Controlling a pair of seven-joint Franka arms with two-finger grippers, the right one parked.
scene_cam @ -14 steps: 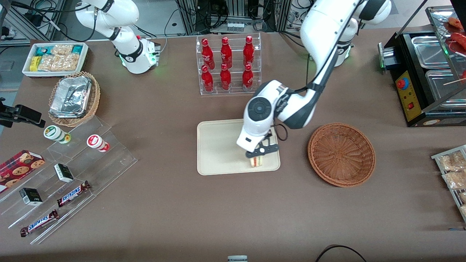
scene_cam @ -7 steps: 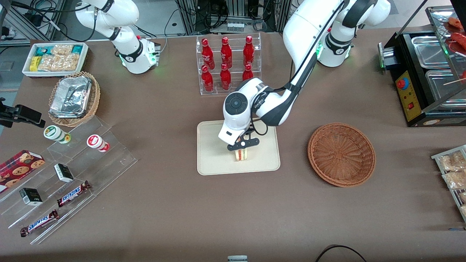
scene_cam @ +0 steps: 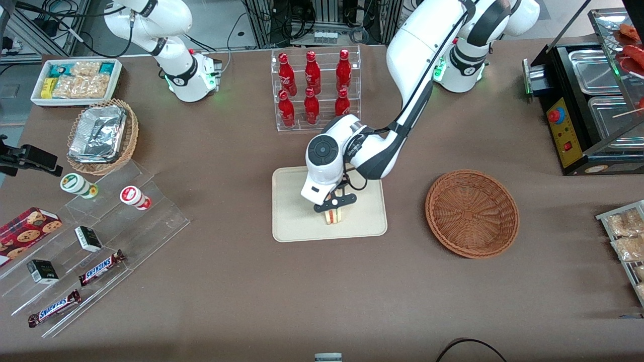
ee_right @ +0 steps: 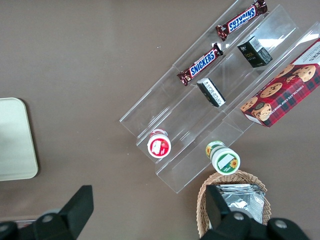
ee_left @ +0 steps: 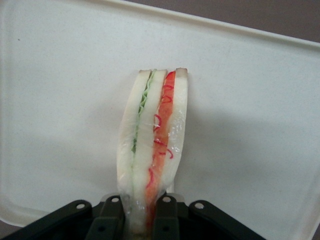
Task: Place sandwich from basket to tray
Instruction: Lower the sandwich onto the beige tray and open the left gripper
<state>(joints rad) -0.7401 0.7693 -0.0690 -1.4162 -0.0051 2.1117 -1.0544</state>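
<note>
Now the gripper (scene_cam: 334, 207) sits low over the tray (scene_cam: 292, 221), its fingers (ee_left: 111, 217) closed on the sandwich (scene_cam: 333, 216). In the wrist view the sandwich stands on edge between the two fingers, pinched at its near end, with the rest of the wedge reaching out past the fingertips over the tray's pale surface. Its green layer faces one finger and its red layer the other, and the clear wrap catches the light. From the front, the sandwich is over the tray's half nearer the camera, close to the middle; whether it touches the tray I cannot tell. The basket (scene_cam: 472, 213) lies well apart, toward the working arm's end of the table.

Readable writing is sparse. Two Snickers bars (scene_cam: 102, 267) rest on a clear stepped stand (scene_cam: 151, 221), the brand name plain on their brown wrappers. Beside them a red plaid box (scene_cam: 25, 230) shows cookies, its lettering too small to read. Red bottles (scene_cam: 312, 88) stand in a clear rack farther from the camera than the tray.
</note>
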